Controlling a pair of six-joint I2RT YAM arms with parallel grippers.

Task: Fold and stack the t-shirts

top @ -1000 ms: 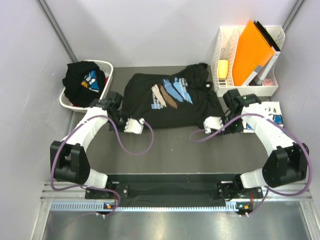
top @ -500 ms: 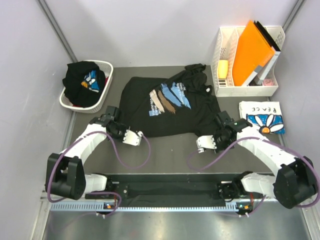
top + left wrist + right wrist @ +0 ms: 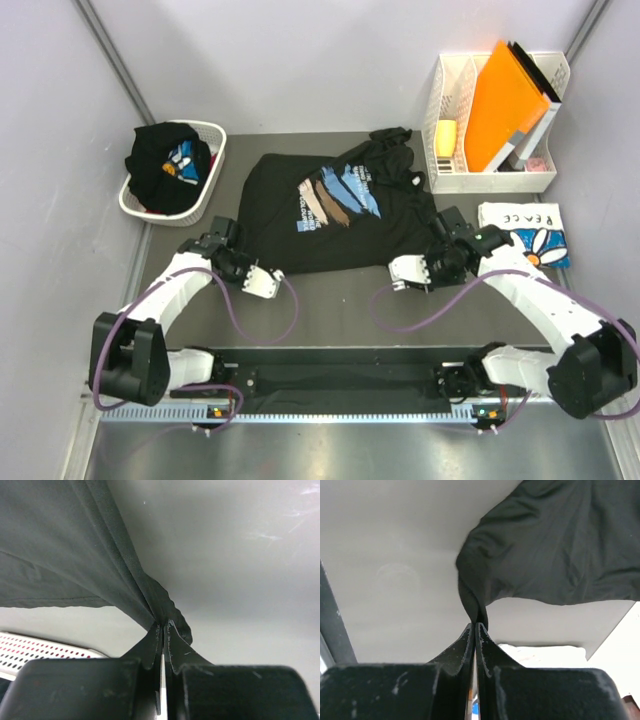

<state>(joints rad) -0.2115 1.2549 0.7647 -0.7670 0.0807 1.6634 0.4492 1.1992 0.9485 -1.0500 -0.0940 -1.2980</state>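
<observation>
Matt black cloth t-shirt (image 3: 345,235) on smooth grey table (image 3: 335,312)

black tee (image 3: 330,215) dragged nearer, seemingly flatter, left hand (image 3: 238,261) and right hand (image 3: 438,252) drawn back, white tee (image 3: 527,233) uncovered

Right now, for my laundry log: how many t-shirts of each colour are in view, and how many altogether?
Black: 2 (the spread tee; the bundled tee in the basket, and that bundle could hide more)
White: 1 (the folded tee)
Total: 3
</observation>
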